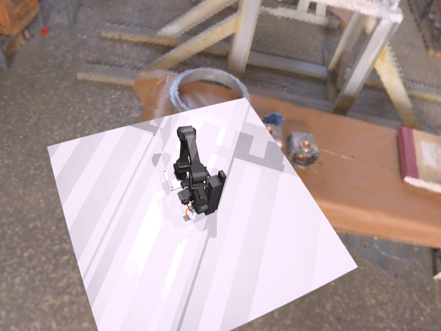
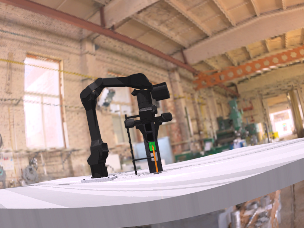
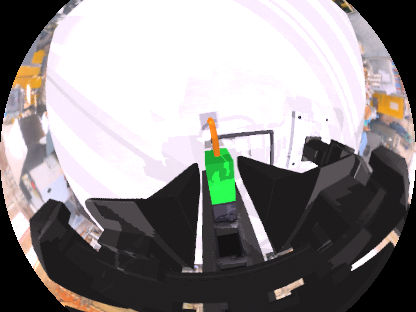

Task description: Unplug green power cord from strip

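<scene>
The green plug (image 1: pixel 193 208) (image 2: pixel 151 147) (image 3: pixel 221 180) sits against the front face of the upright black power strip (image 1: pixel 214 194) (image 2: pixel 152 168). Its orange cord (image 1: pixel 186 211) (image 2: pixel 155 160) (image 3: pixel 214 136) runs down to a small grey plate (image 1: pixel 186 218) (image 3: pixel 208 115) on the table. My gripper (image 2: pixel 152 140) (image 3: pixel 218 164) points down in front of the strip, partly open, with one finger on each side of the plug. The wrist view shows gaps between the fingers and the plug. In the top view the arm hides the fingertips and part of the plug.
A thin black frame (image 2: pixel 131 144) (image 3: pixel 272 145) stands beside the strip, on the arm's base side. The white base plate (image 1: pixel 170 181) (image 2: pixel 98 180) of the arm is on the same table. A grey block (image 2: pixel 154 156) shows on the strip just below the plug.
</scene>
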